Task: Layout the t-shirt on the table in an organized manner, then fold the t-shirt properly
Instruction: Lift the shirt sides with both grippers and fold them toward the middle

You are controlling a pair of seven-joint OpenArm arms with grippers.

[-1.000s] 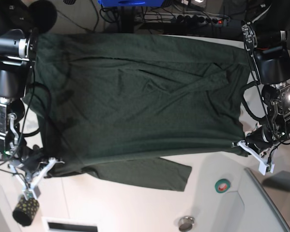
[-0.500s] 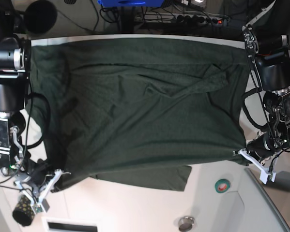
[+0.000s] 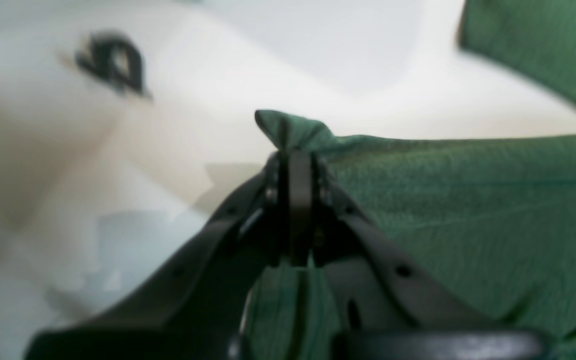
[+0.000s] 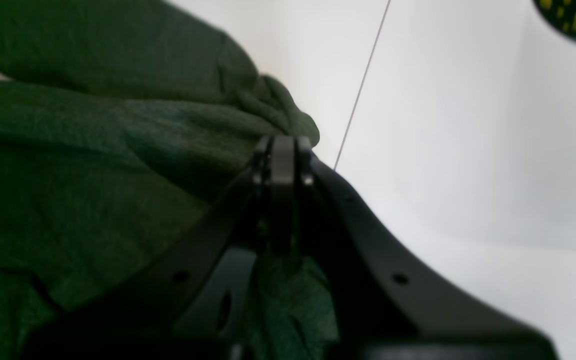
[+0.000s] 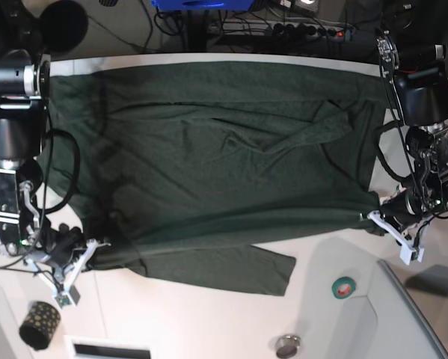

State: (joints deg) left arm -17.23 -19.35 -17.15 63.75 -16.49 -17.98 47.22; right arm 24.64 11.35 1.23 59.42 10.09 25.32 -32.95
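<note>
The dark green t-shirt (image 5: 216,164) is lying spread across the upper and middle part of the base frame on the white desk (image 5: 209,321), its body creased with diagonal folds near the centre and one sleeve lying flat along the lower edge, reaching toward the lower middle of the frame. The left gripper (image 5: 375,218) is sitting at the right edge of the frame with its jaws pressed together on a corner of the cloth; in the left wrist view the left gripper (image 3: 295,165) is pinching a small peak of green fabric that is sticking up just past the tips. The right gripper (image 5: 89,250) is sitting at the lower left of the frame, its jaws likewise clamped tight on the opposite corner, and in the right wrist view the right gripper (image 4: 282,150) is gripping bunched fabric beside a thin seam line in the desk. A spotted cylinder (image 5: 39,325), a green tape roll (image 5: 343,286) and a round metal piece (image 5: 287,346) are resting along the bottom of the frame, apart from the cloth.
</note>
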